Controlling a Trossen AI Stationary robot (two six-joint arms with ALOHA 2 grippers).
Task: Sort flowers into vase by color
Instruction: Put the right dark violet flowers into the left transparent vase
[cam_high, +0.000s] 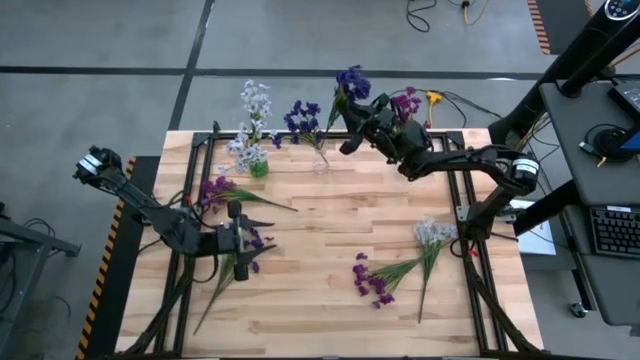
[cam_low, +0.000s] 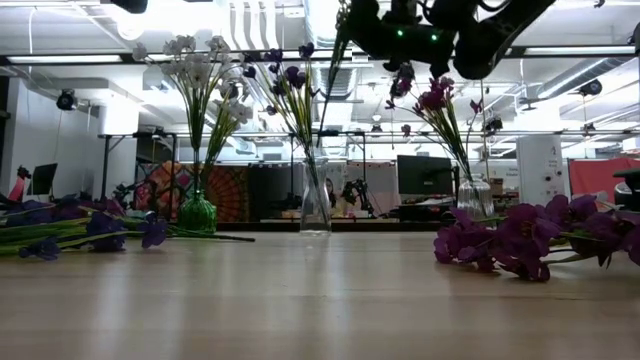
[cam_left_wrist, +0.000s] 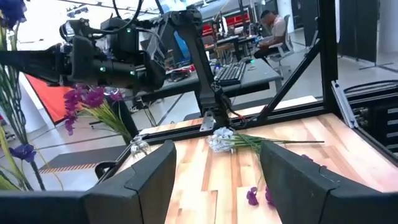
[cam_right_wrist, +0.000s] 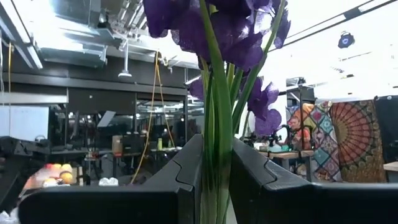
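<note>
Above the table's far edge, the right gripper (cam_high: 347, 128) is clamped on a dark blue sprig (cam_high: 351, 82).
The left gripper (cam_high: 238, 240), fingers apart, sits over the near-left flowers (cam_high: 222, 190); the table (cam_high: 330, 250) lies bare mid-board, with more flowers (cam_high: 400, 270) near-right.

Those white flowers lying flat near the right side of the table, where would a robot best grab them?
On the bare green stems of the white sprig, coming straight down from above. It lies flat with stems trailing toward the near edge, blossoms bunched at the far end; the stems are slim and firmer than the blossoms.
</note>
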